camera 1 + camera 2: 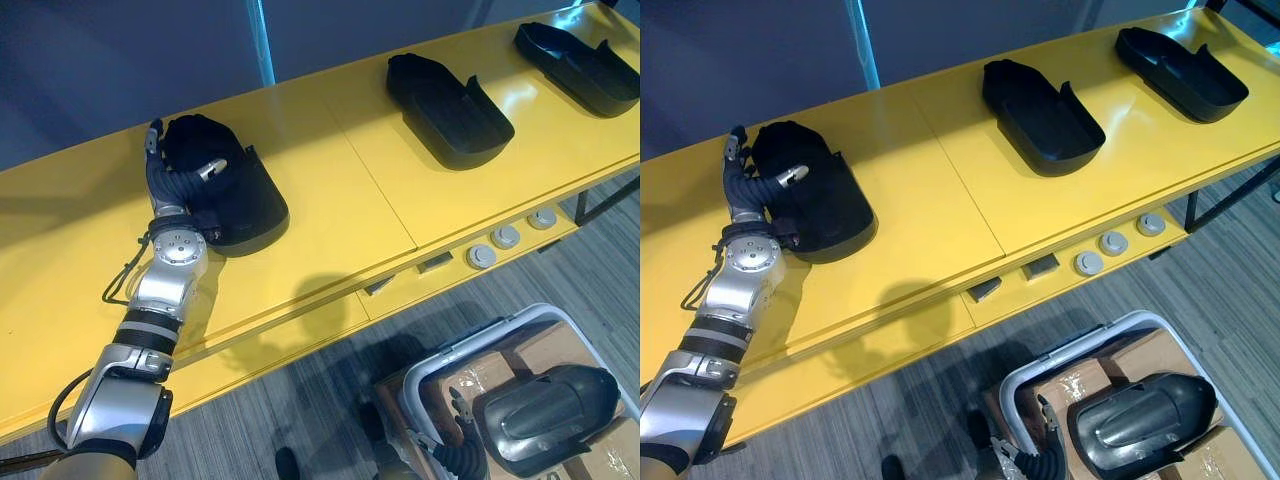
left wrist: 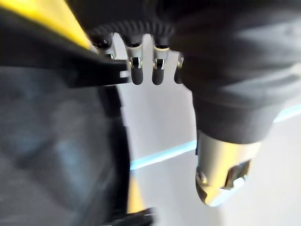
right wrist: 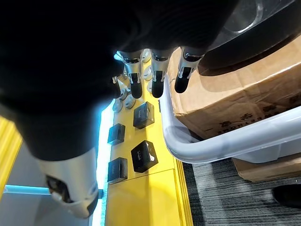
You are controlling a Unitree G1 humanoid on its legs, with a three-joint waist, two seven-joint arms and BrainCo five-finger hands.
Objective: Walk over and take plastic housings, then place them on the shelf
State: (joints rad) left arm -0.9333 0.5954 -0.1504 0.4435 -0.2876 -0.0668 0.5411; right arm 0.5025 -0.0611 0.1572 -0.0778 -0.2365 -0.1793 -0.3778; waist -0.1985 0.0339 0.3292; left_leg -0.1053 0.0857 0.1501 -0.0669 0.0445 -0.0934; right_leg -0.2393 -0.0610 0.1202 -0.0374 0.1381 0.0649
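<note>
Black plastic housing (image 1: 228, 190), a scoop-shaped shell, sits on the left part of the long yellow shelf (image 1: 350, 200), its long axis running from far-left to near-right. The left hand (image 1: 172, 182) is right up against its left flank. So the shell lies to the right of the fingers, and any pull-away has to go left and near to clear it.

The head views show the thumb reaching over the shell's top and the fingers lying along its far-left side. The left wrist view adds more: the fingers (image 2: 137, 70) run out straight, side by side, and the thumb (image 2: 225, 175) is held well apart. A dark edge of the shell touches the fingertips, and I see nothing clamped between fingers and thumb. That looks like a set-down, not a grip.

Two more black housings, one mid-shelf (image 1: 450, 105) and one at the far right (image 1: 580, 65), lie well apart from it.

Down at near right, a glossy dark housing (image 1: 545, 405) rests in a white-rimmed bin (image 1: 500, 335). The right hand (image 1: 462, 455) hangs just beside that rim and is clearly the nearer hand for this one. In the right wrist view its fingers (image 3: 157, 80) hang straight and loose beside a brown cardboard box (image 3: 225, 89), holding nothing. That view also shows black square blocks (image 3: 143, 115) on the lower shelf.
</note>
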